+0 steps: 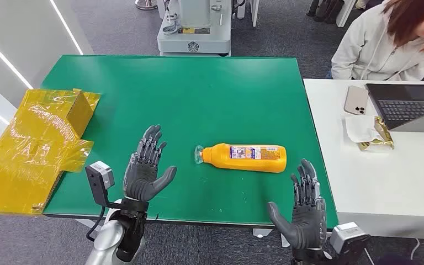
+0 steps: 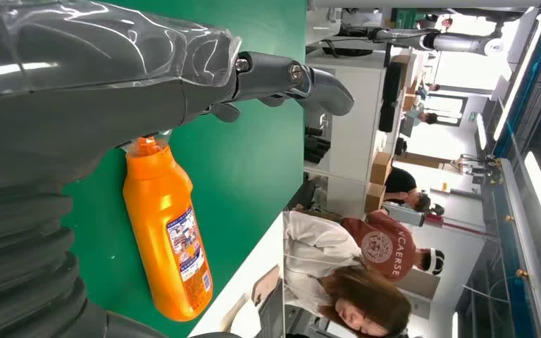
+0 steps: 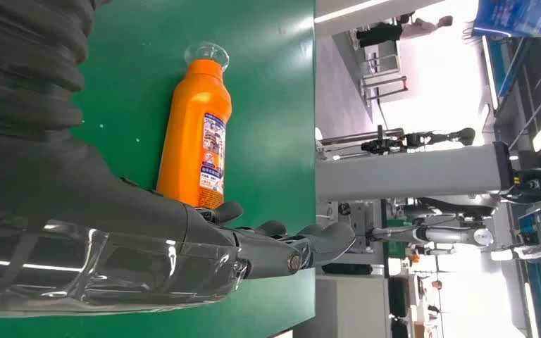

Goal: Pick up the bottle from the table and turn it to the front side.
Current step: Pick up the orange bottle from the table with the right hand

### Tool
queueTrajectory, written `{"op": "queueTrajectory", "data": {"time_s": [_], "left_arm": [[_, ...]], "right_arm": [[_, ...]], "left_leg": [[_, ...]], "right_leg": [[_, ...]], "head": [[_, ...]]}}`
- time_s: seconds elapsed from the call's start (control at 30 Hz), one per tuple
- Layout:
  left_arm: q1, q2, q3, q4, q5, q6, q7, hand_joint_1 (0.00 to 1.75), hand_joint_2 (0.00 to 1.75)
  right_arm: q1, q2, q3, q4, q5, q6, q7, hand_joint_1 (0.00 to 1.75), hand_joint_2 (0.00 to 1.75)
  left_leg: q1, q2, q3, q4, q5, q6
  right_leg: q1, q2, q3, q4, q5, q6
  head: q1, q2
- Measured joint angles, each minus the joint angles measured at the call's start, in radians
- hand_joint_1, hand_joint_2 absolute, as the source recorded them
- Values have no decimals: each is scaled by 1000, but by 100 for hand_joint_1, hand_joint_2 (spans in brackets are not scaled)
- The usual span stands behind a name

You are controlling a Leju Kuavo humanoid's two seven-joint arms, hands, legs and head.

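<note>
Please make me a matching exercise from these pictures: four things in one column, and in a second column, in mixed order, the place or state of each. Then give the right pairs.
Things:
1. orange bottle
2. left hand
3. phone
4. yellow wrapped box

Places or states:
A. on the white table, beside the laptop
B. open, near the bottle's clear cap
C. lying on its side on the green table
D. at the green table's left edge

Pairs: 1-C, 2-B, 3-A, 4-D
</note>
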Motion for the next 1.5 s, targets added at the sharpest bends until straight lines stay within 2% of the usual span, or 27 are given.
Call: {"op": "queueTrajectory", "data": {"time_s": [0.97,1.07,1.17,1.37,1.5], "left_arm": [[3,2,1,3,2,0,-15,0,175],[5,2,1,3,2,0,-15,0,175],[8,2,1,3,0,-2,-15,0,175],[-16,-22,0,43,-26,-38,-23,0,175],[-54,-38,-19,104,-29,-73,-39,0,175]], "right_arm": [[-9,-19,22,36,-3,0,-15,0,175],[-10,-21,25,36,24,-24,-15,0,175],[-25,-32,28,36,140,-91,-4,0,175],[-128,-51,17,43,569,-181,97,0,175],[-224,-118,14,113,750,-191,169,0,175]], "left_leg": [[0,0,0,0,0,0],[0,0,0,0,0,0],[0,0,0,0,0,0],[0,0,0,0,0,0],[0,0,1,1,1,1]], "right_leg": [[0,0,0,0,0,0],[0,0,0,0,0,0],[0,0,0,0,0,0],[0,0,0,0,1,0],[0,0,1,0,2,1]], "head": [[0,0],[0,0],[0,0],[0,0],[0,0]]}}
